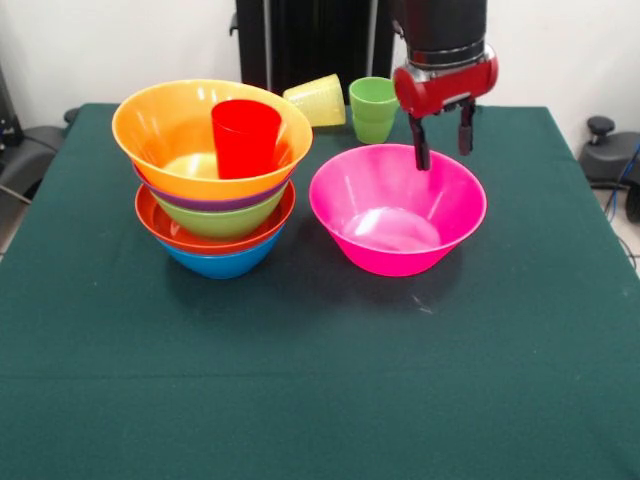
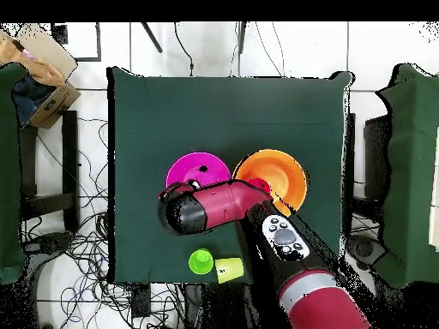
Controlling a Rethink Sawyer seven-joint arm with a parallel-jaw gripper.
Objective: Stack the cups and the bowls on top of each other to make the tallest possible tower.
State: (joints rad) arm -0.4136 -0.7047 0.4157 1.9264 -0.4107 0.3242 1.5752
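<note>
Tower [image 1: 215,200] on tabletop [image 1: 320,400], beside pink bowl [image 1: 397,208]: blue at base, then red-orange, green, purple, yellow-orange on top; red cup [image 1: 245,137] upright inside top bowl. Pink bowl not yet stacked. Green cup [image 1: 373,108] upright, yellow cup [image 1: 316,100] tipped on side, both behind bowls, loose. My jaws [image 1: 441,140] apart, empty, hanging over pink bowl's far rim. Front view shows layering; overhead hides it, my arm covers much of the pink bowl.
</note>
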